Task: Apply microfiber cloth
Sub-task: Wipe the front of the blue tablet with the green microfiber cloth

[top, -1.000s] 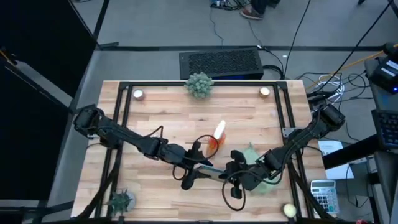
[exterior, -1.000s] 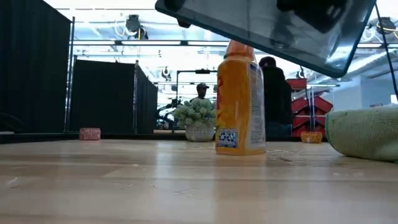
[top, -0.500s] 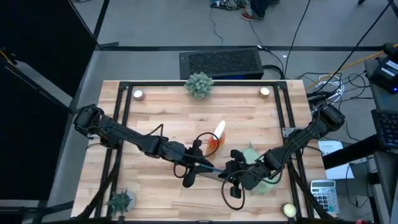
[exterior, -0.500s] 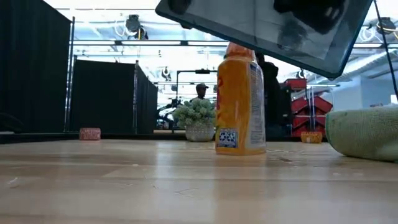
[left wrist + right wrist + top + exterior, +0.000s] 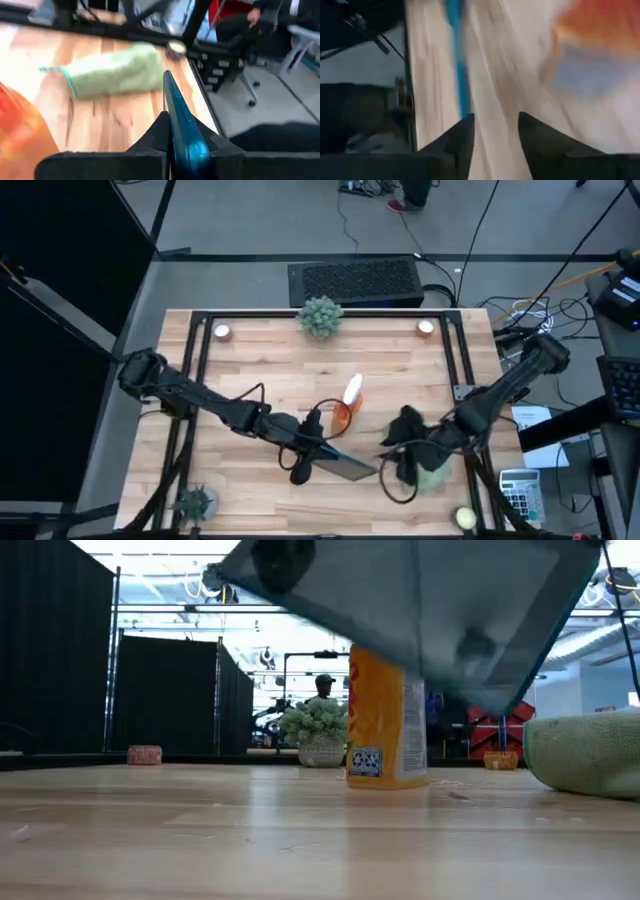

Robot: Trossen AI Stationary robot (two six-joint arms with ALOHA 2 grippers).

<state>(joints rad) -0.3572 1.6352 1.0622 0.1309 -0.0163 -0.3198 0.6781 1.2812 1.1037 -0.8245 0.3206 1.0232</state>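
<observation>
A: Left claw [image 5: 318, 452] status?
B: Clamped on the phone [image 5: 345, 466], centre-bottom of the high view, phone held off the table [image 5: 260, 360].
A: Right claw [image 5: 403, 452]?
B: Fingers parted, empty. The microfiber cloth [image 5: 432, 476] lies lower right, under that arm.

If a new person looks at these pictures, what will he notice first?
First, the left gripper near the table's middle, shut on a flat dark phone held off the wood. Next, the orange bottle standing behind it, and the pale green microfiber cloth lying under the right gripper, whose fingers are open.
</observation>
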